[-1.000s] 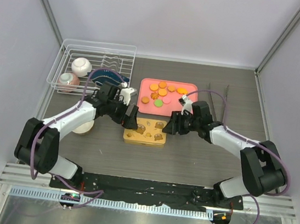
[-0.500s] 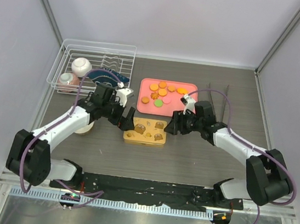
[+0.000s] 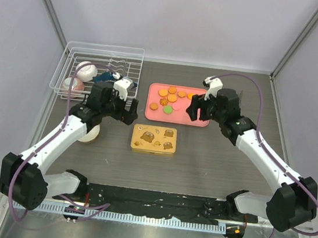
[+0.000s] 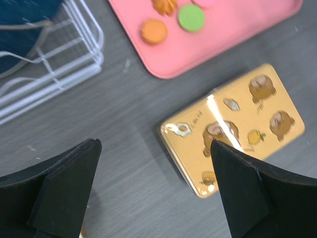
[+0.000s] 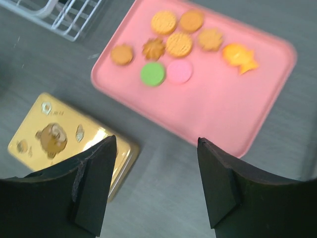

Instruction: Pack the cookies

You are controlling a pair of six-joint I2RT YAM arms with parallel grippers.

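Observation:
The cookies lie loose on a pink tray: mostly orange, one green, one pink. A gold tin with its lid on sits in front of the tray. My left gripper hangs open and empty above the table just left of the tin, fingertips wide apart. My right gripper hovers open and empty over the tray's right part. In its wrist view, its jaws frame the gap between the tin and the tray.
A white wire dish rack stands at the back left with two bowls and a blue item inside; its corner shows in the left wrist view. A pale round object sits under the left forearm.
Both grippers have lifted away from the tin's ends. The left drew back to the left. The right swung back over the tray and opened wider. The tin stays put.

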